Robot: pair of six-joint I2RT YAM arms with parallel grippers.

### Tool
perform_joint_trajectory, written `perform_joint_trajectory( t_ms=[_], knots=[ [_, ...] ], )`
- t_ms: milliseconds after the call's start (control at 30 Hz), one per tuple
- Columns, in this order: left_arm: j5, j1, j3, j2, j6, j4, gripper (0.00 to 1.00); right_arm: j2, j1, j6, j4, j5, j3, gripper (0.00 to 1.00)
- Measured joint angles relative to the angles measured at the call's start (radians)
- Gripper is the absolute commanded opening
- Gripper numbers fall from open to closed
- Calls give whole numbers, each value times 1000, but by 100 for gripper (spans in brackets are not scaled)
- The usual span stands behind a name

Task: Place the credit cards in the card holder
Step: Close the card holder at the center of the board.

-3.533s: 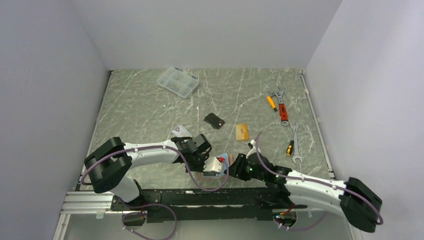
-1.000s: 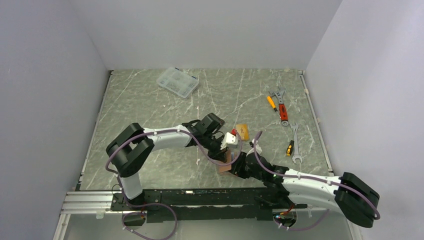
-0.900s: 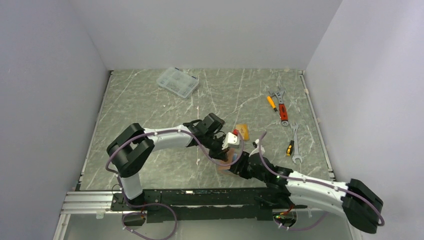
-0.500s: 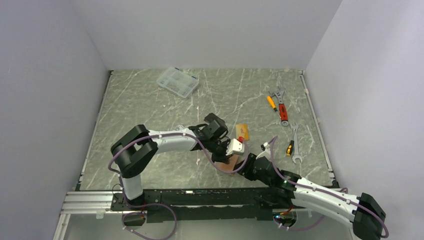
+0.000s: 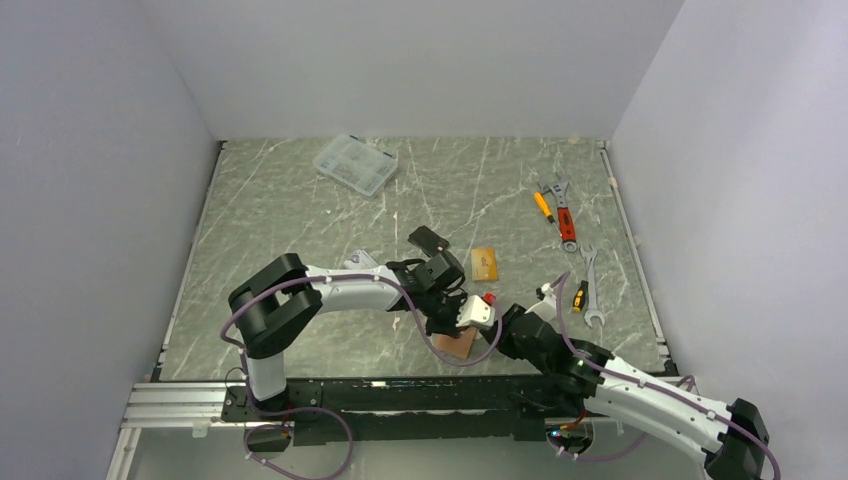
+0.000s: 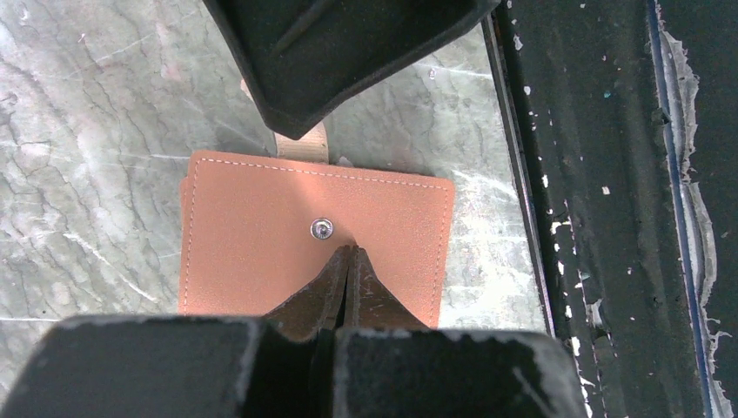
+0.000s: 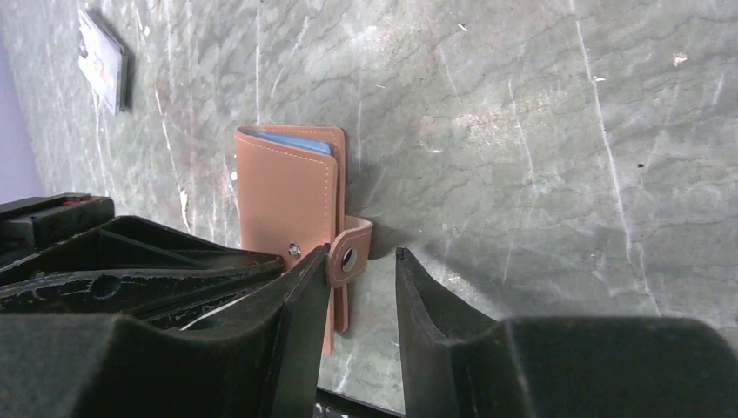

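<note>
Brown card holder (image 5: 455, 345) lies folded at the counter's (image 5: 300, 200) near edge, pressed-together left gripper (image 6: 348, 252) on its cover, spread right gripper (image 7: 361, 257) straddling its tab (image 7: 350, 252). Black card (image 5: 428, 240), orange card (image 5: 485, 263), silver card (image 5: 360, 262) lie outside; a blue card is loaded.

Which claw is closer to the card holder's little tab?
Right. The right gripper hangs over the tab, which sits at the gap between its open fingers. The left gripper is shut, tips on the card holder, by its snap stud.
</note>
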Motion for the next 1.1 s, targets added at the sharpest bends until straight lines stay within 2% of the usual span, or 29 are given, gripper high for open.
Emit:
perform_joint_trajectory(
  t_ms=[200,267,333,433,700,900,1100],
  knots=[
    [-26,-8,0,-3,2,-1,0,68,0,-17,-20,6,20,40],
    [-34,-10,2,-3,2,-4,0,108,-2,-28,-21,8,42,37],
    [-47,-12,9,-3,2,-13,0,138,-7,-38,-21,9,63,32],
    [-61,-17,15,-4,3,-25,0,154,-14,-46,-21,12,83,16],
    [-100,-21,45,-45,32,-155,1,202,-73,-61,1,0,89,1],
    [-105,-53,31,-97,48,-191,0,280,-101,-80,13,-26,120,0],
    [-123,-93,-18,-98,60,-189,0,273,-118,-90,26,-64,143,0]
  ],
)
